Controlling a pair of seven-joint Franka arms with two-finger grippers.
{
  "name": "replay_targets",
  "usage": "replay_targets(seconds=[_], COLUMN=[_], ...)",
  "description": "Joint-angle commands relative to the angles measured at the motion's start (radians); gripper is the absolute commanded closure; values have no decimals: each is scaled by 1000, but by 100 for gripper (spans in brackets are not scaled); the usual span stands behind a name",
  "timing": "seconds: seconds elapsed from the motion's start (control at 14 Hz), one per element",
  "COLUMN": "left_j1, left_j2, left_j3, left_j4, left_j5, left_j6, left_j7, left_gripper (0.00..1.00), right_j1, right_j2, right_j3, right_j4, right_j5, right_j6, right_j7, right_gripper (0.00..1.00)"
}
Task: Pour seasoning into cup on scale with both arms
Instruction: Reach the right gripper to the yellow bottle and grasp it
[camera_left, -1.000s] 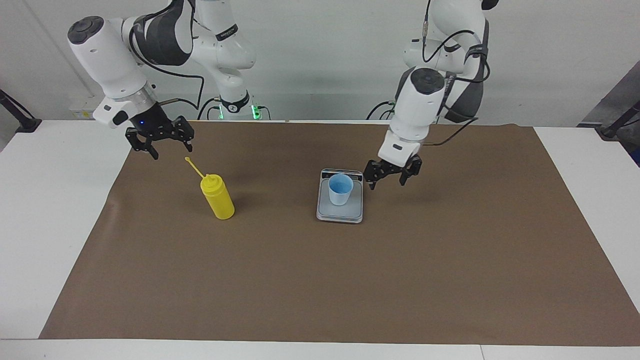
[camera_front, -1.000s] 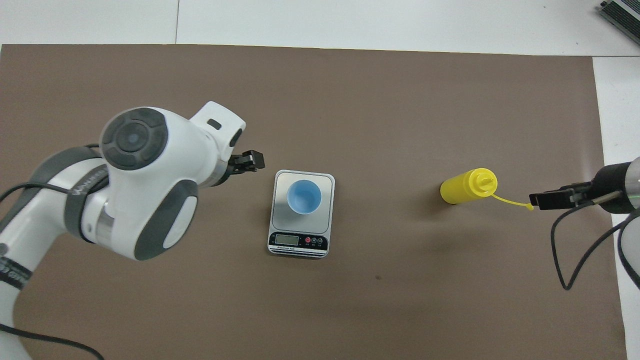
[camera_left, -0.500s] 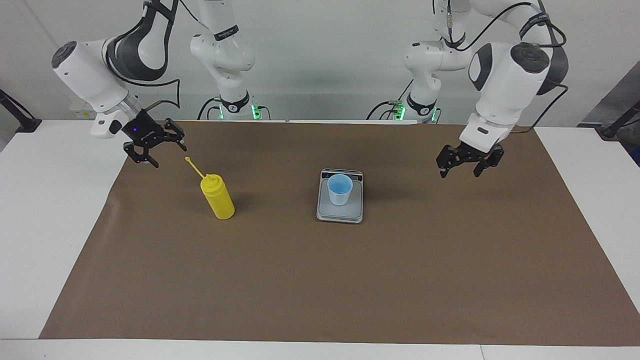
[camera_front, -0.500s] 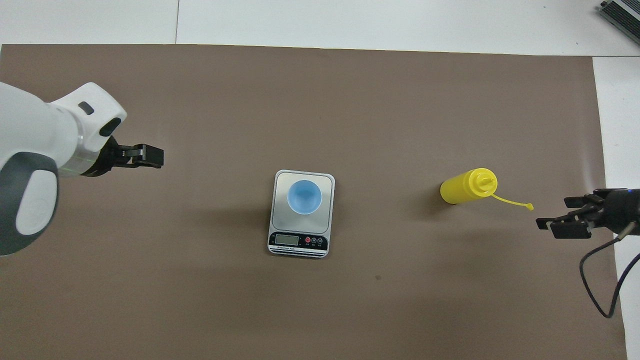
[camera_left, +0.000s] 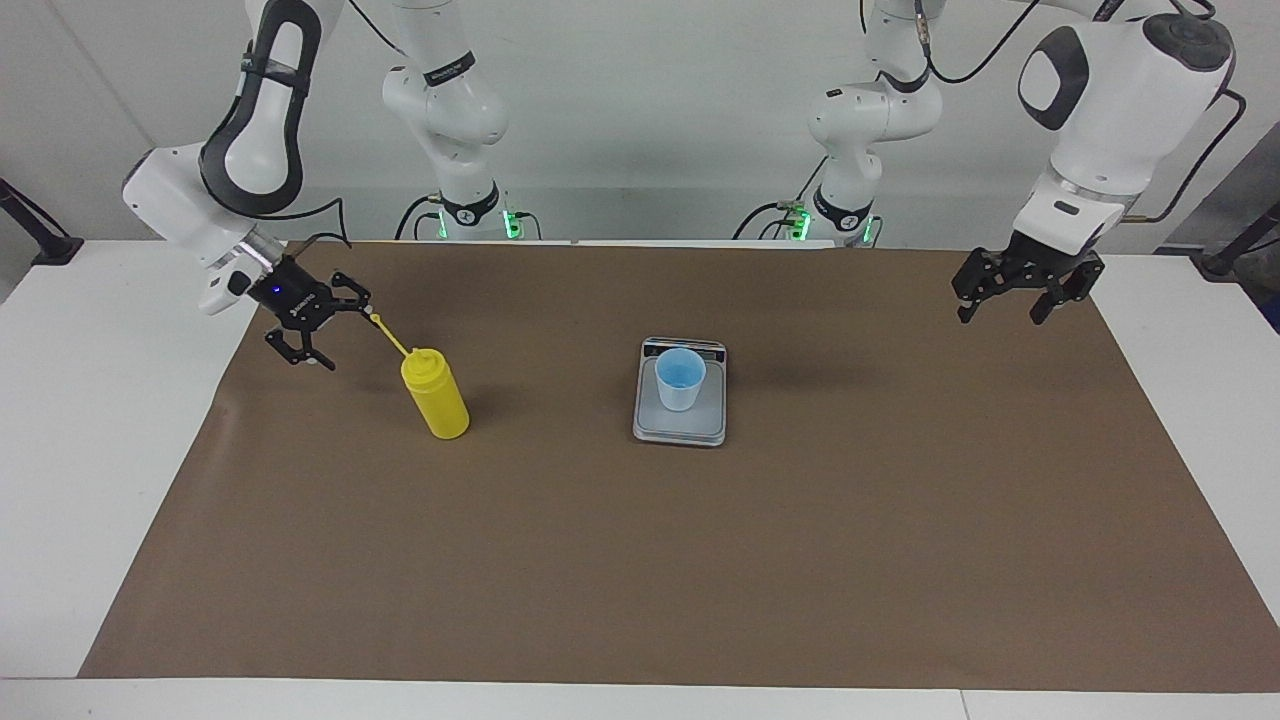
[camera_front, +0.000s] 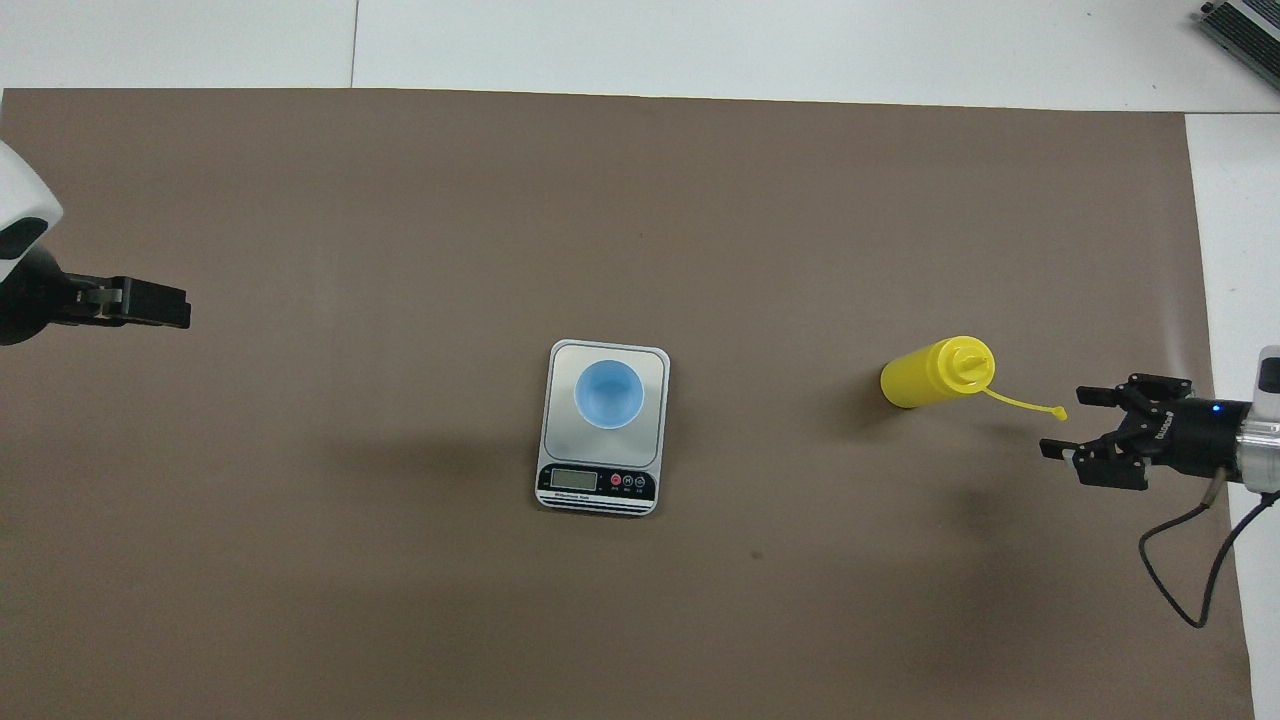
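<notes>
We see the right gripper (camera_left: 318, 332) first, low over the brown mat (camera_left: 640, 560) toward the right arm's end of the bench (camera_left: 90, 420), its fingers (camera_left: 300, 352) spread apart and holding nothing. It sits just beside the tip of the cap strap (camera_left: 388, 335), which runs up from the seasoning (camera_left: 434, 393); we cannot tell whether a fingertip touches the strap. The bottle body stands clear of the fingers, on the mat. The right arm (camera_left: 215, 200) bends down from above, its wrist tilted so the gripper points down at a slant toward the bottle.

Next comes the scale (camera_left: 680, 425) at mid-mat, display strip toward the robots, with the cup (camera_left: 681, 379) upright on its plate, well apart from both grippers.

Last, the left gripper (camera_left: 1028, 295) hangs over the mat's edge at the left arm's end, fingers (camera_left: 1042, 310) apart and empty, pointing down under a raised, bent left arm (camera_left: 1120, 110).
</notes>
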Motion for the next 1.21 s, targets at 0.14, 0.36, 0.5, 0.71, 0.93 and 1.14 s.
replay_targets(seconds=[0.14, 0.36, 0.5, 0.71, 0.93, 1.14], left_j1=[20, 8, 14, 23, 17, 8], left_j2=[-9, -46, -44, -31, -14, -35], left_j3=[-14, -20, -20, -18, -20, -21], left_j4=[74, 30, 31, 81, 100, 56], left_j5=[7, 6, 6, 0, 1, 1], left_j6=[-142, -136, -130, -158, -161, -153], left_j7=[29, 19, 15, 11, 0, -95], left_gripper=[0, 0, 0, 0, 0, 0], right_j1=[80, 227, 296, 312, 319, 365], right_j2=[74, 76, 85, 93, 97, 102], right_j3=[6, 5, 6, 5, 6, 8], right_j4=[-30, -51, -56, -56, -54, -53], right_j5=[193, 320, 372, 457, 474, 543], right_j6=[94, 183, 261, 315, 340, 388], right_j7=[-255, -261, -287, -347, -355, -367], right_gripper=[0, 0, 0, 0, 0, 100])
